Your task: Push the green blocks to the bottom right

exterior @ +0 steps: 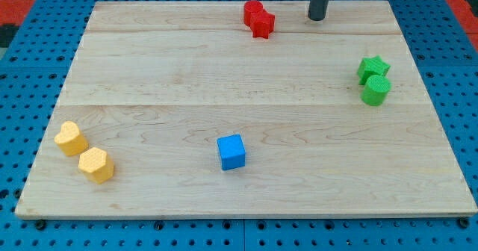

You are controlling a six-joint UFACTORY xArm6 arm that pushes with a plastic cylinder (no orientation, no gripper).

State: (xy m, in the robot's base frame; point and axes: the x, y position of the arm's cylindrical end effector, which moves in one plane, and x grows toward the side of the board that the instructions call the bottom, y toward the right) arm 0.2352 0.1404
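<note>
While my tip (317, 17) rests near the table's (149, 72) top edge, at about one o'clock from the board's middle, it touches no block; there is no gripper on this rod to open or close. At nine o'clock from my tip, close by, two red blocks (258, 19) touch each other. At four o'clock sit the green star block (372, 67) and the green cylinder block (376, 90), touching, near the right edge. A blue cube (231, 152) lies at six o'clock of centre. Two yellow blocks (84, 152) sit at eight o'clock.
</note>
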